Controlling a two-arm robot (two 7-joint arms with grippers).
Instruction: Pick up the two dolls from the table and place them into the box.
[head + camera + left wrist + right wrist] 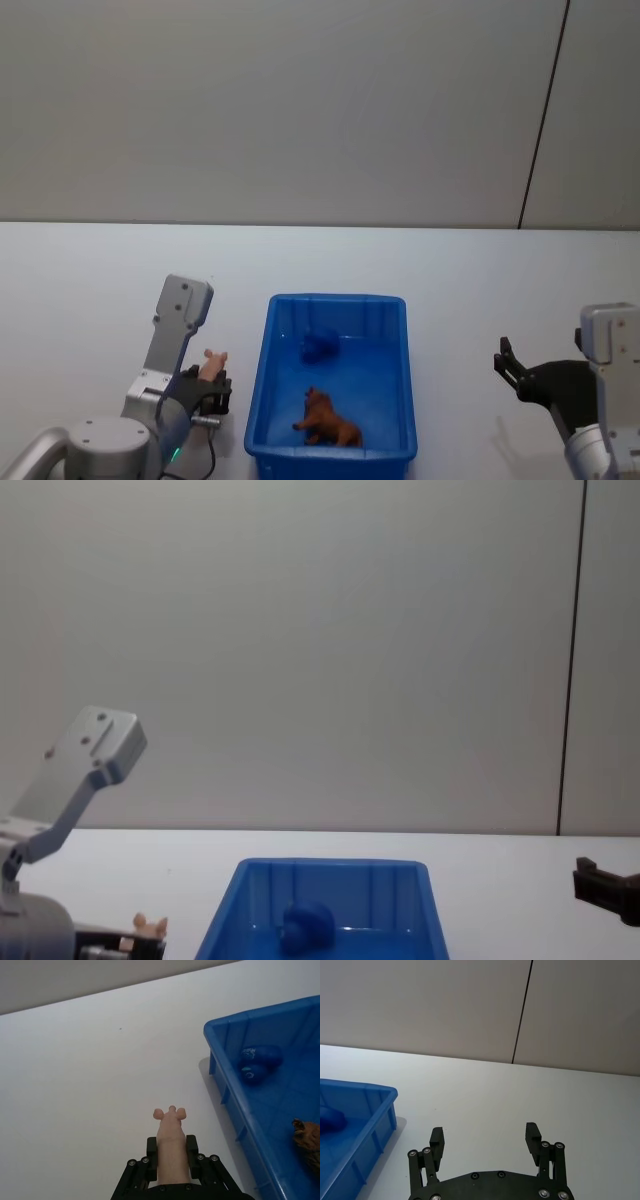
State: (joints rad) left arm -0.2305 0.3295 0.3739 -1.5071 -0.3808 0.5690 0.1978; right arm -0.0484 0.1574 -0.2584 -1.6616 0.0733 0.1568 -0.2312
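Note:
The pale pink pig-like doll (211, 365) (171, 1147) (150, 926) is clamped between the fingers of my left gripper (208, 385) (171, 1152), down on the table just left of the box. The bright blue box (335, 378) (280, 1125) (330, 905) holds the dark blue rounded doll (320, 346) (257, 1062) (305, 927) near its far wall. My right gripper (512, 368) (485, 1140) (600, 885) hovers open and empty to the right of the box.
A brown toy animal (330, 422) (307, 1140) lies in the near part of the box. The white table (100, 290) runs back to a grey wall. Bare tabletop lies left of the box and between the box and my right gripper.

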